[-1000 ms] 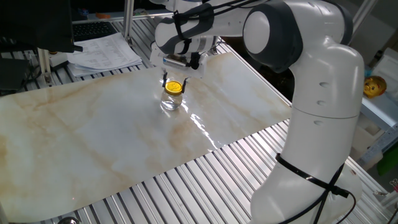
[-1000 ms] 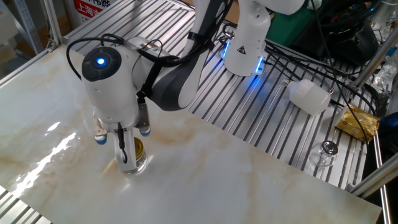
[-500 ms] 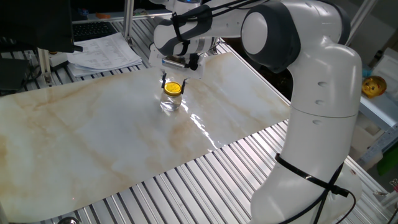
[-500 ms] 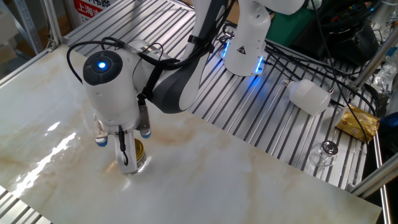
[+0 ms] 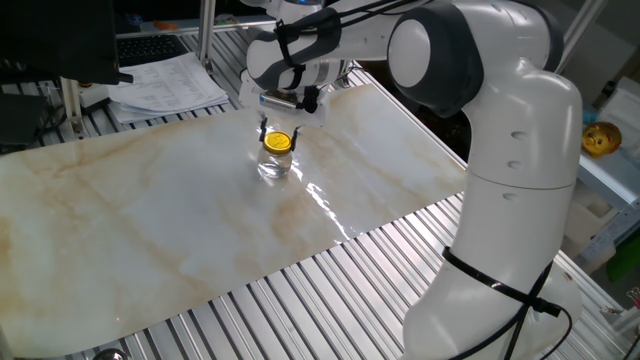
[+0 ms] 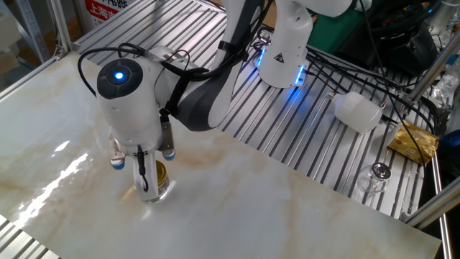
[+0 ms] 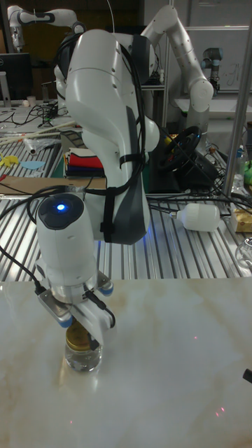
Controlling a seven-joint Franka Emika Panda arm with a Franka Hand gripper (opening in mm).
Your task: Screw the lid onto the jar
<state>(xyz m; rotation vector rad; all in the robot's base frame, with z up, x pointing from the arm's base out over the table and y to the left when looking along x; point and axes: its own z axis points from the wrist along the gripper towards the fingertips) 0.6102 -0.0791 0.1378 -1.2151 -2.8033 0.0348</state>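
A small clear glass jar (image 5: 275, 164) (image 6: 161, 191) (image 7: 84, 361) stands upright on the marble board (image 5: 150, 220), toward its far side. The gold lid (image 5: 279, 142) (image 6: 160, 171) (image 7: 77, 342) sits on the jar's mouth. My gripper (image 5: 280, 133) (image 6: 149, 180) (image 7: 81, 336) points straight down over it, one finger on each side of the lid, shut on it. In the other fixed view and the tall fixed view a finger (image 6: 144, 177) covers part of the lid and the jar's neck.
Papers (image 5: 165, 82) lie beyond the board. A round gold object (image 5: 601, 138) sits on a side shelf. On the slatted table lie a white light bulb, a gold packet (image 6: 413, 141) and a small glass (image 6: 374, 177).
The wrist and lid shifted very slightly a second ago; over the last half second nothing moves.
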